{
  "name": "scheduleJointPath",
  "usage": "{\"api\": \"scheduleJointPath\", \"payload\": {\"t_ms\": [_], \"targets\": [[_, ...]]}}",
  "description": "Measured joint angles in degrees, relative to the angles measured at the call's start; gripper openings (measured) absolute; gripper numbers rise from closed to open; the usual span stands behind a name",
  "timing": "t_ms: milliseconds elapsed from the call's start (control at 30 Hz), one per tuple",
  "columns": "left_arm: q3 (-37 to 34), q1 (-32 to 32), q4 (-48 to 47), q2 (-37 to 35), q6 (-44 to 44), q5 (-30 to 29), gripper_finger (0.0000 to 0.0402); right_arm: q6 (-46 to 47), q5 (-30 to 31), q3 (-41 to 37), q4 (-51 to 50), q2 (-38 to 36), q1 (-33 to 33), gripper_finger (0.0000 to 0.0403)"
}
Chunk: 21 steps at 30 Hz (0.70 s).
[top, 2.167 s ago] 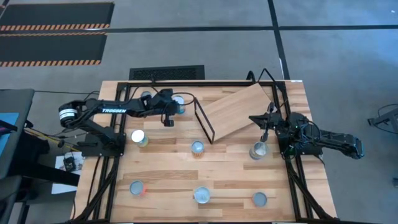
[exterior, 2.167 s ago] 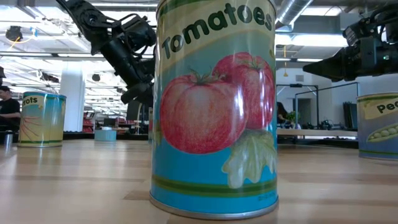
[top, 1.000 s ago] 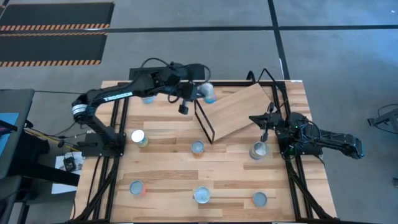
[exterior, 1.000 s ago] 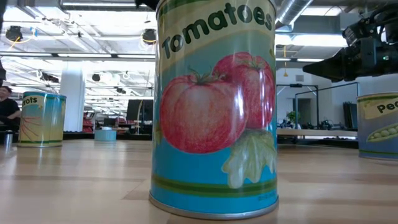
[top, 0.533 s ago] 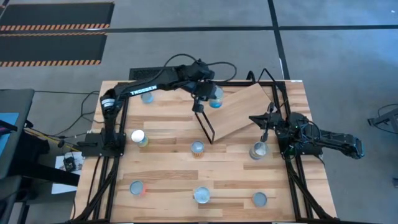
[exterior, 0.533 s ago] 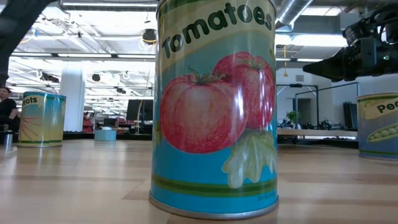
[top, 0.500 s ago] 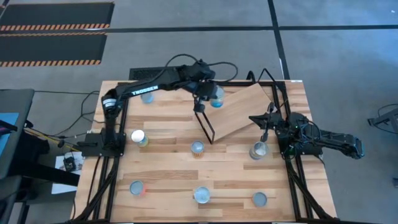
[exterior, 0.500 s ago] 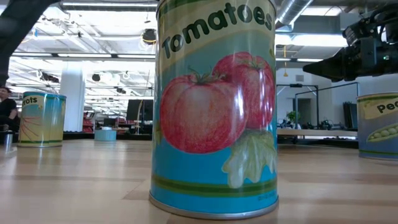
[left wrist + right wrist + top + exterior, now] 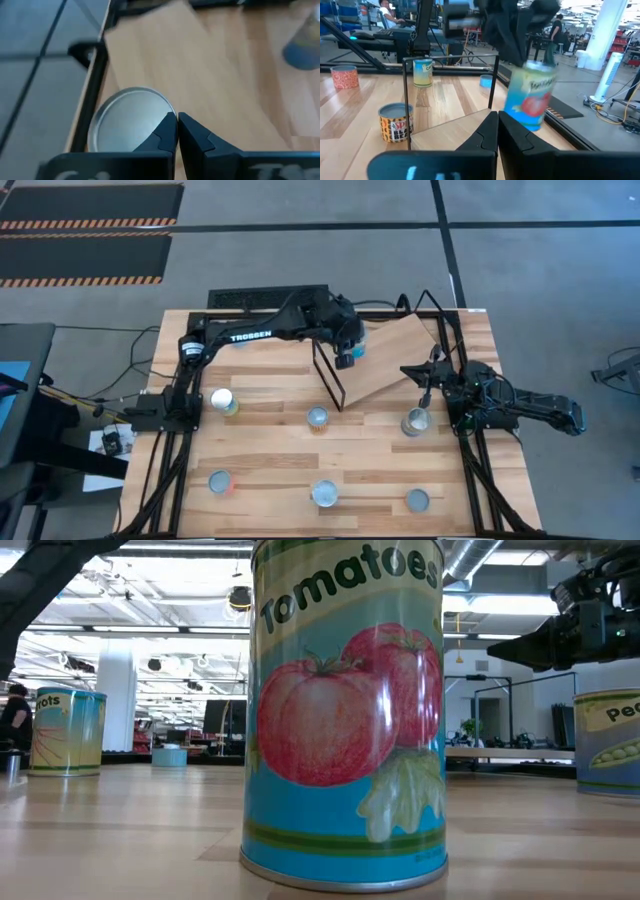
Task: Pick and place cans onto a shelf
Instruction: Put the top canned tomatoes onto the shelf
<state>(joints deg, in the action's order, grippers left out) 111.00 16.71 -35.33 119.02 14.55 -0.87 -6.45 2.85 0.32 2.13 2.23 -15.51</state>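
Your dark left arm reaches across the far side with its black two-finger left gripper point(image 9: 347, 348) clamped tight, while your right arm waits low, its right gripper point(image 9: 424, 383) nearly closed.

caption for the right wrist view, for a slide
Left gripper carries a tomato can above the shelf, seen past the waiting right gripper.

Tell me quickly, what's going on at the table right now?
The left gripper is shut on a tomato can and holds it in the air over the shelf, not yet set down. The right gripper waits shut at the table's right side, beside a can. Other cans stand on the table.
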Motion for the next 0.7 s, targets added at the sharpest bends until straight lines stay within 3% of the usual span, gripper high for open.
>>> {"api": "scheduleJointPath", "payload": {"t_ms": [200,700], "targets": [[-0.04,0.24,-1.58,0.29,-6.21,-1.4,0.0,-0.01,0.0,0.0,0.0,0.18,0.0,0.0029],[-0.04,0.17,-4.64,0.29,-8.65,-0.71,0.0,-0.01,0.02,0.02,0.0,0.18,0.0,0.0027]]}}
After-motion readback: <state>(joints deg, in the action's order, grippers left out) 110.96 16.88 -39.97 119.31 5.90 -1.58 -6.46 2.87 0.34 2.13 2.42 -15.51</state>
